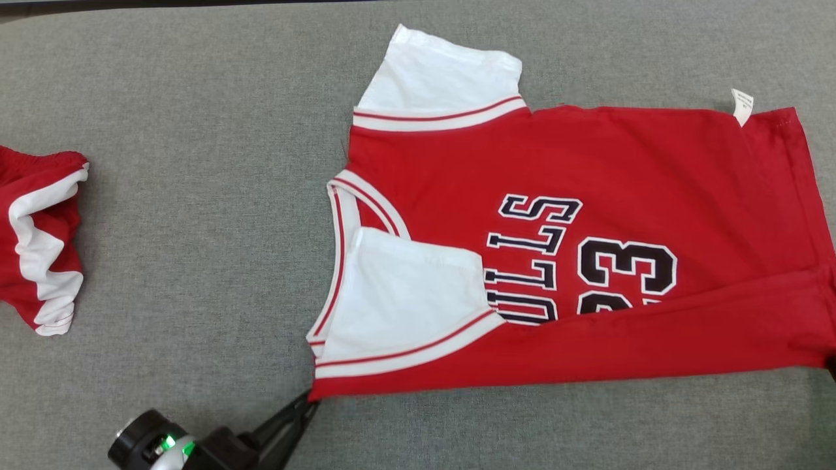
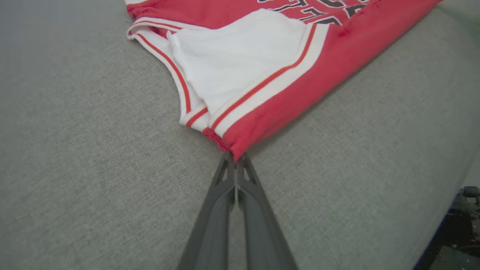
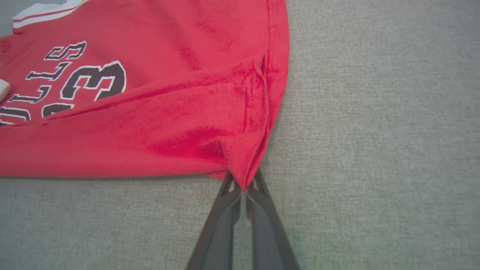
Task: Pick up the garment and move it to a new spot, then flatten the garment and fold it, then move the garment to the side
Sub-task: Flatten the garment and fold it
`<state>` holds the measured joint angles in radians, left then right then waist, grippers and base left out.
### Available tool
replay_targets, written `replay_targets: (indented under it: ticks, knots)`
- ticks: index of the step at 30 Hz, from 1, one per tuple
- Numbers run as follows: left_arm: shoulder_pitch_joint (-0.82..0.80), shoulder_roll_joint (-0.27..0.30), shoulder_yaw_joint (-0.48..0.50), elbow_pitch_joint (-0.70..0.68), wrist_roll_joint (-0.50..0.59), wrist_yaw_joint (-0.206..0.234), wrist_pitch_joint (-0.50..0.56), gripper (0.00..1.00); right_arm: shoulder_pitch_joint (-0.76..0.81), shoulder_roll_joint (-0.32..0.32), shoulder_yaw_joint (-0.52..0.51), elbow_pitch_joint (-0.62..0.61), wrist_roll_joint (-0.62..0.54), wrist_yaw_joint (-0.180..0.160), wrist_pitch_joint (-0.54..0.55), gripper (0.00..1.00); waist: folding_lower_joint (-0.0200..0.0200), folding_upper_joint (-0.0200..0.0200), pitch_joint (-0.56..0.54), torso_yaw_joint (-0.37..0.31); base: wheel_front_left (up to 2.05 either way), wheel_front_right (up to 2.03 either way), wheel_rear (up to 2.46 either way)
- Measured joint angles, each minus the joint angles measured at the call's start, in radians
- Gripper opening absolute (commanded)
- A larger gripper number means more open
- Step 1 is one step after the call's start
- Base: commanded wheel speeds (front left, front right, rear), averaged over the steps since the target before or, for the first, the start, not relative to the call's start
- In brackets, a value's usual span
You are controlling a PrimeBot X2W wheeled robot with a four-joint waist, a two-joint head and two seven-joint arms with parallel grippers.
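A red jersey [image 1: 588, 163] with white sleeves and black lettering lies spread on the grey cloth table, neck toward the left. Its near long edge is folded up over the lettering, with one white sleeve [image 1: 405, 294] lying on top. My left gripper [image 1: 308, 399] is shut on the jersey's near left corner [image 2: 234, 148], beside the sleeve's striped cuff. My right gripper [image 3: 243, 184] is shut on the near hem corner [image 3: 243, 165], which is bunched and lifted slightly. A dark bit of that gripper shows at the right border of the head view.
A second red and white garment [image 1: 39, 241] lies crumpled at the table's left side. The grey table [image 1: 196, 98] stretches around the jersey. The table's edge and a dark floor [image 2: 453, 232] show at the lower right of the left wrist view.
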<state>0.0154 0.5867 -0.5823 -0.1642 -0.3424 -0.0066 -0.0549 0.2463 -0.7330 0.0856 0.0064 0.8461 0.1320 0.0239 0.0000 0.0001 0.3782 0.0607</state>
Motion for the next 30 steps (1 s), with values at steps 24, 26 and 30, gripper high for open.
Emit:
replay_targets:
  ticks: [24, 26, 30]
  knots:
    - [-0.114, 0.002, 0.115, -0.17, -0.181, 0.025, 0.166, 1.0, -0.088, 0.147, -0.143, -0.231, -0.222, -0.001, 0.036, 1.0, 0.0, 0.0, -0.022, -0.006, 0.0, 0.0, 0.0]
    - [-0.212, -0.021, 0.117, -0.139, -0.218, -0.021, 0.178, 1.0, -0.134, 0.158, -0.106, -0.222, -0.256, -0.001, 0.015, 1.0, 0.0, 0.0, -0.012, -0.004, 0.0, 0.0, 0.0]
    - [-0.463, -0.058, 0.112, -0.004, -0.294, -0.093, 0.246, 1.0, -0.21, 0.179, -0.057, -0.193, -0.294, -0.001, -0.016, 1.0, 0.0, 0.0, 0.015, -0.002, 0.0, 0.0, 0.0]
